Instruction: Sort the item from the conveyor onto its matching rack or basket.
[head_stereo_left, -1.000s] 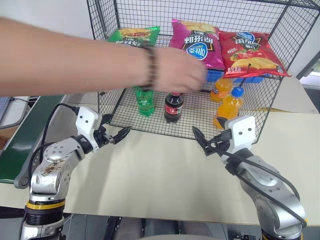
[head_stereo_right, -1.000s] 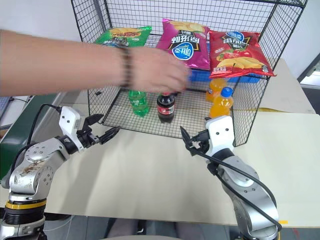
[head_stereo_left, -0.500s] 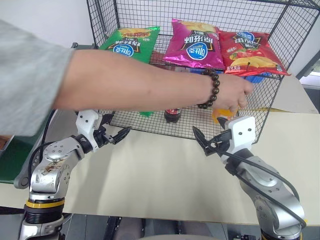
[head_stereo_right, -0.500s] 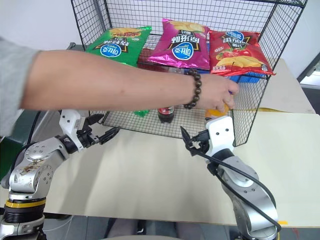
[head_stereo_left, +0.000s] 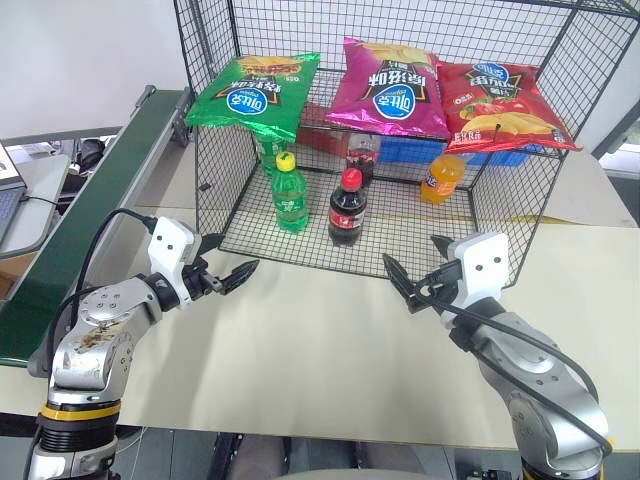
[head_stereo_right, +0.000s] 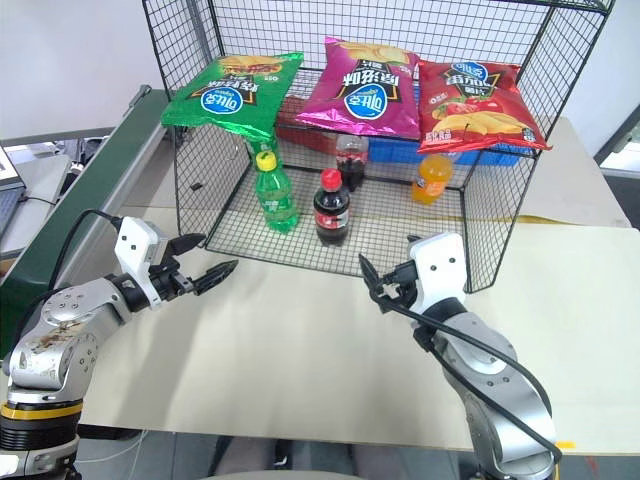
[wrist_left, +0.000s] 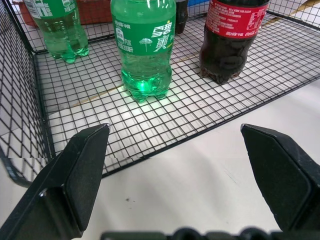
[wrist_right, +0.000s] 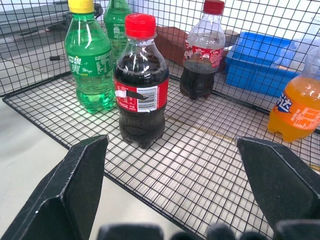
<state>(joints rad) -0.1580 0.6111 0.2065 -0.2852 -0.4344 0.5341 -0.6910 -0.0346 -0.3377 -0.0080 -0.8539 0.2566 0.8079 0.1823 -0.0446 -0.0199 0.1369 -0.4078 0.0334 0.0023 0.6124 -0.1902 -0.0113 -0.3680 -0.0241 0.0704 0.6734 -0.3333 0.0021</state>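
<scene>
Soda bottle (head_stereo_left: 443, 178) beyond right hand (head_stereo_left: 422, 277)

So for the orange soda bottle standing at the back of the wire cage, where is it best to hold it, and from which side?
Probably across the body of the orange soda bottle, at its label, coming level through the open front of the wire cage. It stands upright and alone, and the right pincer is nearest, already open. The mesh walls and the chip bags above make any other approach awkward.

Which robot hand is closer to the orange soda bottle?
Right. The right gripper hovers before the cage, below the orange soda bottle; the left gripper is far across, near the green bottle.
</scene>
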